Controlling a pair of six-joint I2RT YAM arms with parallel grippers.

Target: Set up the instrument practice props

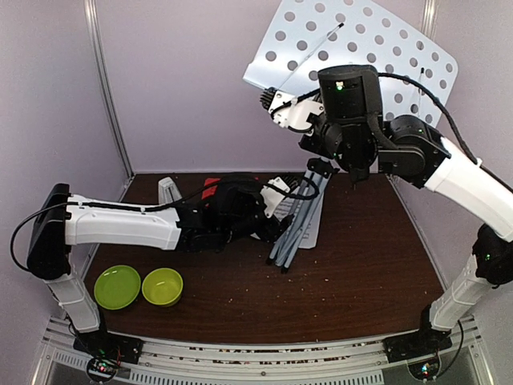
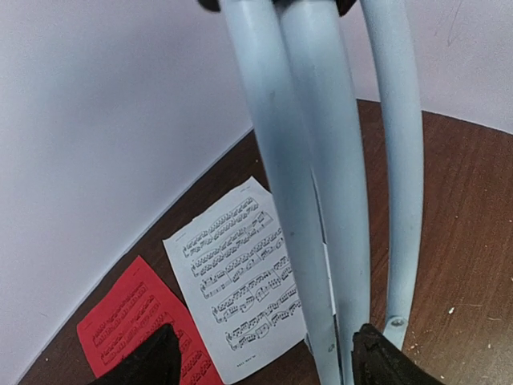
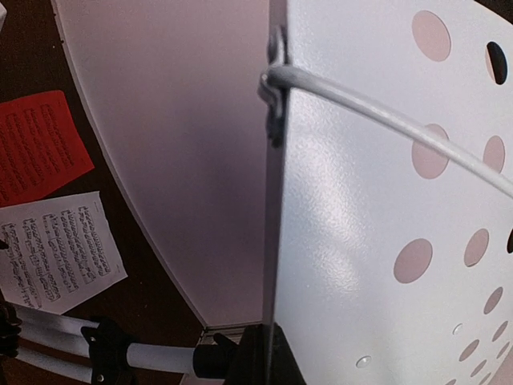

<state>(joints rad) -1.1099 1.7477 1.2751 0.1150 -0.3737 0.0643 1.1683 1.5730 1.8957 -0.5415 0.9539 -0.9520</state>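
Note:
The grey-white music stand is lifted and tilted, its perforated desk [image 1: 361, 40] high at the back and its folded legs [image 1: 298, 228] reaching down to the table. My right gripper [image 1: 272, 98] is shut on the desk's edge [image 3: 272, 241]. My left gripper [image 2: 264, 362] is open around the lower legs [image 2: 313, 160], the right fingertip [image 2: 385, 365] close beside one leg. The white music sheet [image 2: 236, 265] and red music sheet [image 2: 132, 313] lie flat on the table behind the legs. The small whitish metronome [image 1: 167, 190] stands at the back left.
Two lime-green bowls [image 1: 117, 286] [image 1: 162, 286] sit at the front left beside the left arm's base. Pale walls close in the dark wooden table [image 1: 361, 273] at the back and sides. The left arm lies low across the table's left half.

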